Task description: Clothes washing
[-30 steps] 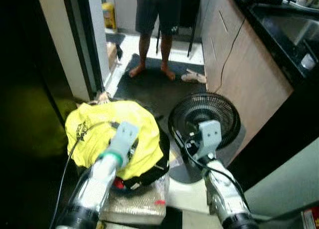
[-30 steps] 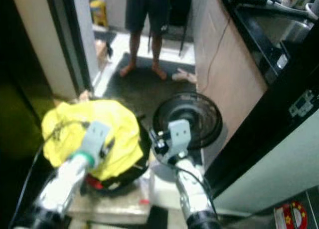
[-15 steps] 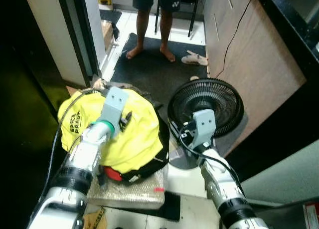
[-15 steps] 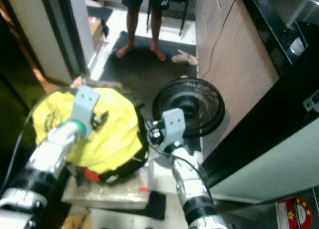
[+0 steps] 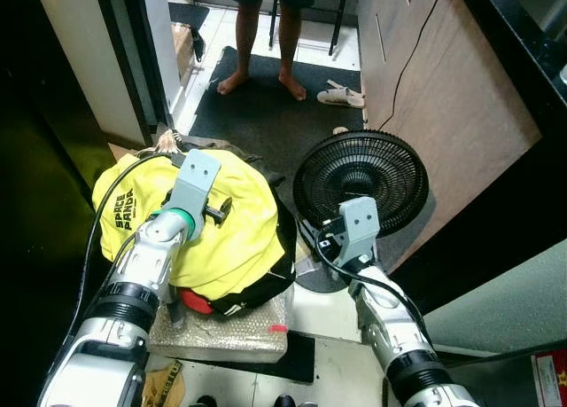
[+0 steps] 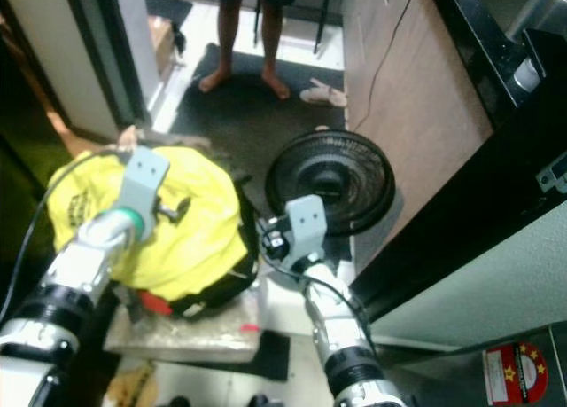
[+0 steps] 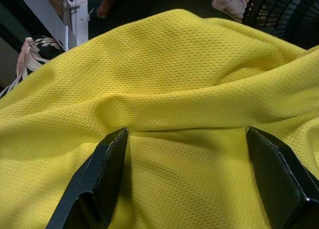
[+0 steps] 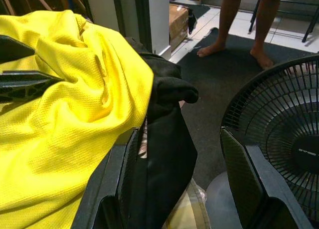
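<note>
Now your left tool (image 7: 184, 139) sits spread wide on the yellow shirt (image 5: 230, 230), gripping nothing. Right tool (image 8: 182, 154), also wide open and empty, hangs between black garment (image 8: 167, 139) and fan (image 5: 361, 172).

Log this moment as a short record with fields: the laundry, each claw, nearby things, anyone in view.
laundry: yellow shirt heaped over dark clothes on a wrapped block
left claw: open, fingers spread over the yellow shirt, pressed to or just above the fabric
right claw: open, beside the pile's dark edge, holding nothing
fan: black, on the floor right of the pile
person: bare feet on a dark mat, sandals nearby
</note>
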Available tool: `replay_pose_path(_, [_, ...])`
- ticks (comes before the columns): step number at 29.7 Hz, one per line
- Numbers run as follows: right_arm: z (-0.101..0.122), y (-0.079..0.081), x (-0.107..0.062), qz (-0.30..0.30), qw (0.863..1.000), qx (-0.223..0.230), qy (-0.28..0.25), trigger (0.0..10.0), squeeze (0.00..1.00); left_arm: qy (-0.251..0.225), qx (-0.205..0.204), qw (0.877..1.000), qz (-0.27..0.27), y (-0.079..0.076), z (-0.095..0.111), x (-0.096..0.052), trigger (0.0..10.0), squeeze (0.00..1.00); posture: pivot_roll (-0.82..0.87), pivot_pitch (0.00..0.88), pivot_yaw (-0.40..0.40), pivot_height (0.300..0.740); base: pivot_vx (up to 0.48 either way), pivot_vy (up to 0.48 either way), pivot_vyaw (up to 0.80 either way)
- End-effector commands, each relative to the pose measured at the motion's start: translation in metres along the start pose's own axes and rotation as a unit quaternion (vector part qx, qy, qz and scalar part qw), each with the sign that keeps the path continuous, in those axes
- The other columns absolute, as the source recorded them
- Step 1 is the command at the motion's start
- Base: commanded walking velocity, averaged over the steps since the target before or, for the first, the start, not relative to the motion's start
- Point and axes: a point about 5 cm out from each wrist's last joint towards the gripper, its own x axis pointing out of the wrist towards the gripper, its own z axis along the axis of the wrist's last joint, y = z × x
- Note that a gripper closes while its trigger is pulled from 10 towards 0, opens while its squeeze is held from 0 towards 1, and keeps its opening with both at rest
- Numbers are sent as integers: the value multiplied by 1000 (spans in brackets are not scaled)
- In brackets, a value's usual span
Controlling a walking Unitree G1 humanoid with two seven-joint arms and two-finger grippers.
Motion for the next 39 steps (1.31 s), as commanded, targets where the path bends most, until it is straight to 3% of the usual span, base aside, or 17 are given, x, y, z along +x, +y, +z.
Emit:
replay_pose_path(1, [-5,-1,-3,0,1000,-2,7,10000,0,68,-6,998,-12,-7,-36,-4,10000,0,70,298,-55,740,0,0,0])
replay_pose_path(5, [-5,-1,-4,0,1000,-3,8,10000,0,116,-16,993,-9,-12,-68,-11,10000,0,64,298,-56,740,0,0,0])
replay_pose_path(10, [-6,-2,-5,0,1000,-3,8,10000,0,124,-23,992,-6,-15,-78,-15,10000,0,61,296,-61,740,0,0,0])
replay_pose_path(11, [-6,-2,-6,0,1000,-4,9,10000,0,118,-30,993,-1,-15,-78,-15,314,0,61,296,-61,740,0,0,0])
replay_pose_path(12, [-6,-3,-6,1,1000,-4,9,10000,0,110,-36,993,2,-15,-75,-15,0,0,63,290,-62,740,0,0,0])
replay_pose_path(31, [-5,-4,-3,-1,1000,-4,5,10000,0,87,-56,995,7,-17,-77,-20,0,0,67,276,-57,740,0,0,0])
replay_pose_path(39, [-5,-5,-3,-2,1000,-4,5,10000,0,51,-70,996,7,-19,-64,-21,0,0,68,266,-53,740,0,0,0])
